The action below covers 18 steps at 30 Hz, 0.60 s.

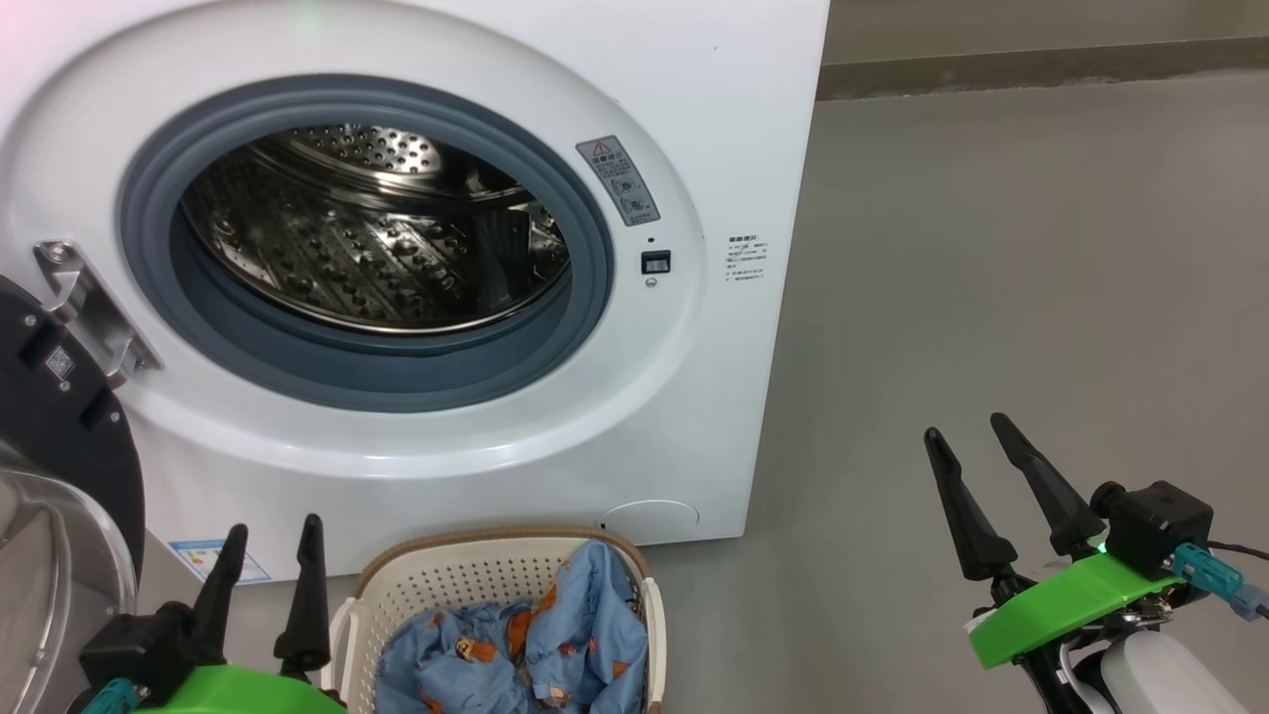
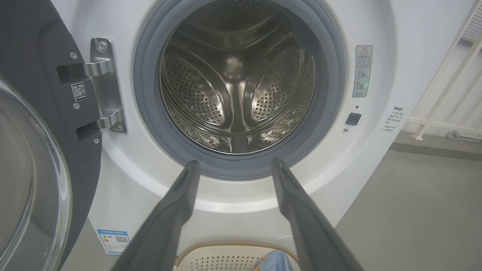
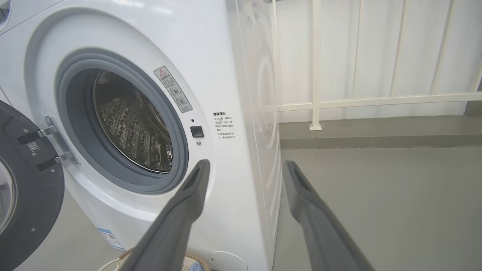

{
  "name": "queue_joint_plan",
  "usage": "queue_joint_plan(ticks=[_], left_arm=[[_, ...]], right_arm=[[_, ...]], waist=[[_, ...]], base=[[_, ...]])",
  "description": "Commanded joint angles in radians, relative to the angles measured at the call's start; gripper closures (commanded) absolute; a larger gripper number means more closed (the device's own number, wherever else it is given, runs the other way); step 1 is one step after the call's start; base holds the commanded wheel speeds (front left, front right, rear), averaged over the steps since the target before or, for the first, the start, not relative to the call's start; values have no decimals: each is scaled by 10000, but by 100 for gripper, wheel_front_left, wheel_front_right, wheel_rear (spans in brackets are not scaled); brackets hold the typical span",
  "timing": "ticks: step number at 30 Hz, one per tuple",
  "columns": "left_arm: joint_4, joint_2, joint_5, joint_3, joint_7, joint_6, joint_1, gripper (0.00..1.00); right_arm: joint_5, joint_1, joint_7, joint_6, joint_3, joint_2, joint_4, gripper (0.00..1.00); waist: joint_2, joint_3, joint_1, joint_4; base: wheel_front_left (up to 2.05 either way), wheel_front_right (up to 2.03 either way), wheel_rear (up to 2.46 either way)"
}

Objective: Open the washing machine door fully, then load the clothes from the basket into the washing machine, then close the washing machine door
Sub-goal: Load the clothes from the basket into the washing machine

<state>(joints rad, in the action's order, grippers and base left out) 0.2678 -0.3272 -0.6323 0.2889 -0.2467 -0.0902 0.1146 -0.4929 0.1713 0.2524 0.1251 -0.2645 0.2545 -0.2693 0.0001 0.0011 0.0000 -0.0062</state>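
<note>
Door: the washing machine door (image 1: 69,436) hangs swung out on its metal hinge (image 1: 89,307), left of the opening, with its inner face and glass bowl turned outward. Judged fully open, so the first step looks done.

Machine: the washing machine (image 1: 694,149) stands on the grey floor (image 1: 991,248). The seal is unobstructed, and the steel drum (image 1: 377,248) has nothing visible in it.

Container: the basket (image 1: 436,580) sits on the floor directly below the opening, close to the machine's front. This is probably so the lift from basket to drum is short. It holds the clothes (image 1: 535,645), a crumpled blue printed heap piled toward its right side. None are loaded yet.

Left gripper (image 1: 276,526): fingers spread, nothing between them, just left of the basket and pointing at the machine front.

Right gripper (image 1: 966,426): also spread and empty, well to the right over bare floor, clear of the machine.

Judgement: loading comes next, and the left gripper is nearer the clothes.
</note>
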Motion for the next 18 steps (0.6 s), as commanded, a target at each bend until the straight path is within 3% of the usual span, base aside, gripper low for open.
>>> queue_joint_plan(ticks=[1, 18], left_arm=[[-192, -205, 65, -349, -121, -9, 272, 0], [-70, -214, -1, -254, -126, 152, 511, 0]], right_arm=[[-42, 184, 94, 56, -201, 165, 198, 0], [-27, 284, 94, 56, -161, 118, 204, 0]], waist=[[-1, 8, 0, -4], [-1, 700, 0, -151]], base=[[0, 0, 0], [0, 0, 0]])
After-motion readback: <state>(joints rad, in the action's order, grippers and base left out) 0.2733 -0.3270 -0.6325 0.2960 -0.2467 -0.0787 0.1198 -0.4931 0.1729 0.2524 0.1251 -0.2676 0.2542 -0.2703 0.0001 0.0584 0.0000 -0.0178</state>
